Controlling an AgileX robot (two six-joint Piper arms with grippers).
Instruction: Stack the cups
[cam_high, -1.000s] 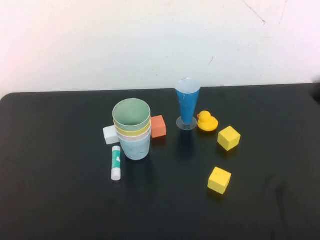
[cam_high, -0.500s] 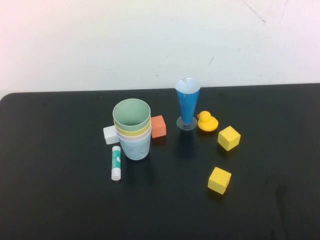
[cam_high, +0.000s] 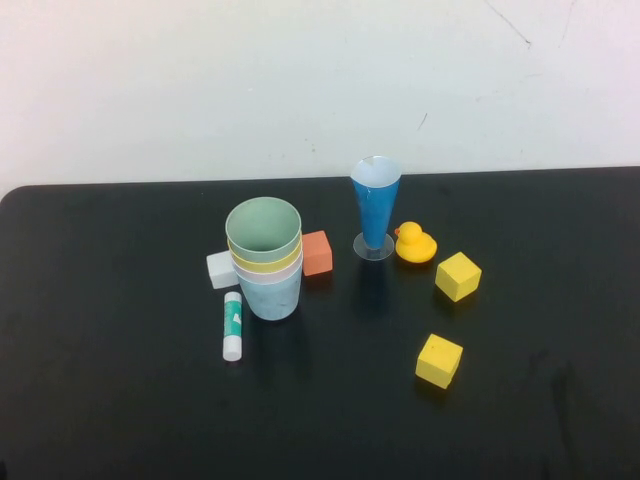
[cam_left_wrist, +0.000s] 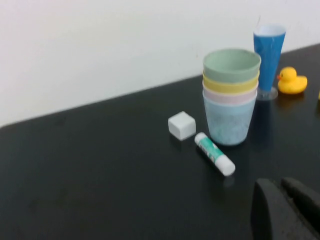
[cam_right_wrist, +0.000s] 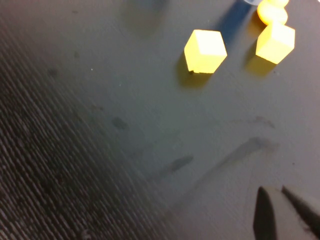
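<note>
The four cups stand nested in one upright stack (cam_high: 265, 262) left of the table's middle. The pale green cup (cam_high: 263, 226) is on top, with the yellow rim (cam_high: 266, 264) and the pink rim (cam_high: 268, 274) below it and the light blue cup (cam_high: 271, 296) at the bottom. The stack also shows in the left wrist view (cam_left_wrist: 230, 100). Neither arm shows in the high view. My left gripper (cam_left_wrist: 280, 189) is shut and empty, well back from the stack. My right gripper (cam_right_wrist: 280, 194) is shut and empty above bare table, away from the cups.
A white cube (cam_high: 221, 270) and an orange cube (cam_high: 316, 252) flank the stack, and a glue stick (cam_high: 232, 326) lies in front. A tall blue cone glass (cam_high: 375, 208), a rubber duck (cam_high: 414, 244) and two yellow cubes (cam_high: 457, 276) (cam_high: 439, 360) stand to the right.
The cups and other objects have not moved. A dark shape at the far right edge of the high view has gone out of sight.
</note>
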